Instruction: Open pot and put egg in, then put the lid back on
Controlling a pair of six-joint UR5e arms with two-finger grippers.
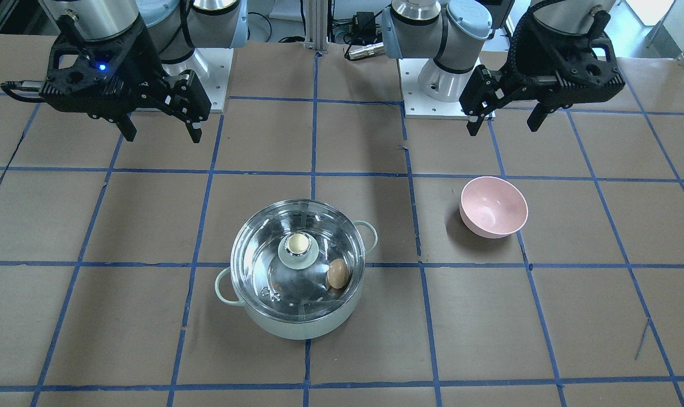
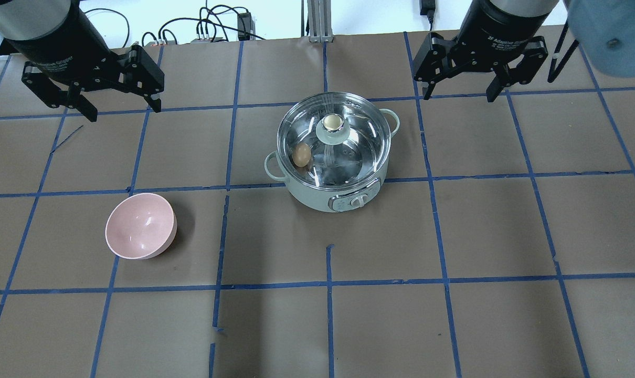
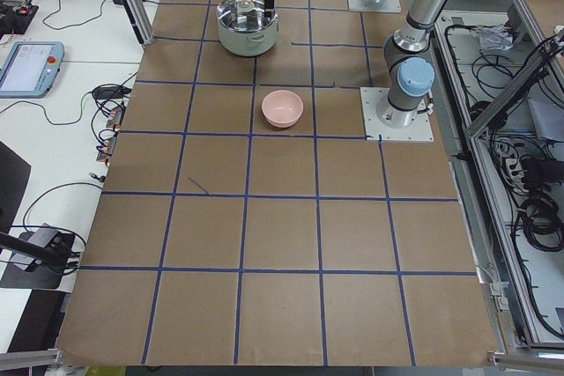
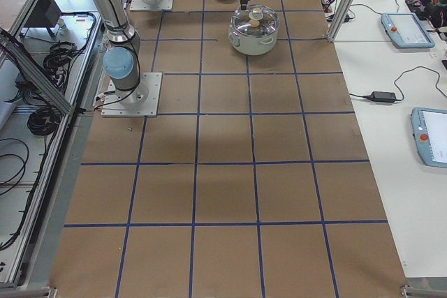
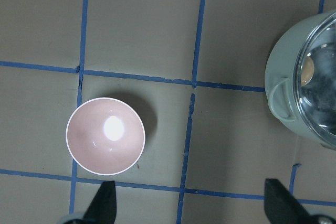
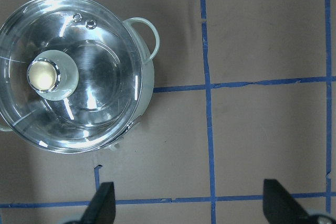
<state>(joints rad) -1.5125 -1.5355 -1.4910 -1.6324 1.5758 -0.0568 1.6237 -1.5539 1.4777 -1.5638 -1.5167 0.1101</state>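
Note:
The mint-green pot (image 1: pixel 297 327) stands mid-table, also in the overhead view (image 2: pixel 317 197). The clear glass lid (image 1: pixel 298 245) with its cream-topped knob sits on the pot (image 2: pixel 332 126) (image 6: pixel 47 75). The tan egg (image 1: pixel 337 273) lies inside the pot under the lid, on my left side (image 2: pixel 301 155) (image 5: pixel 308 68). My left gripper (image 1: pixel 503 121) (image 2: pixel 124 111) is open and empty, raised near the robot's base. My right gripper (image 1: pixel 163 135) (image 2: pixel 458 95) is open and empty, also raised and back from the pot.
An empty pink bowl (image 1: pixel 493 206) (image 2: pixel 140 226) (image 5: pixel 105 135) stands on the brown table on my left, below the left gripper. Blue tape lines grid the table. The arm bases stand at the table's robot-side edge.

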